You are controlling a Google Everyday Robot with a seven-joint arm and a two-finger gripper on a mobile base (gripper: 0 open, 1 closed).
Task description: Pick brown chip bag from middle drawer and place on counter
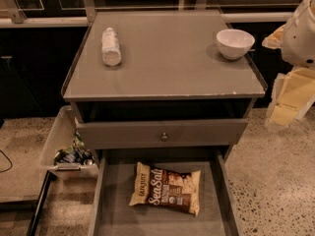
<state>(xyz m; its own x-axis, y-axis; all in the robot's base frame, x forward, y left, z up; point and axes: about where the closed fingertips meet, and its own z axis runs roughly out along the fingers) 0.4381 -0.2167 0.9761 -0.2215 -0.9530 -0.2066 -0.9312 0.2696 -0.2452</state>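
The brown chip bag lies flat in the open middle drawer, near its centre, with white "Sea Salt" script facing up. The counter is the grey cabinet top above it. My gripper hangs at the right edge of the view, beside the counter's right front corner. It is well above and to the right of the bag, touching nothing that shows. Part of the arm is cut off by the frame edge.
A white plastic bottle lies on the counter's left rear. A white bowl stands at its right rear. A closed drawer front with a round knob sits above the open drawer. A pale bin with trash stands at the cabinet's left.
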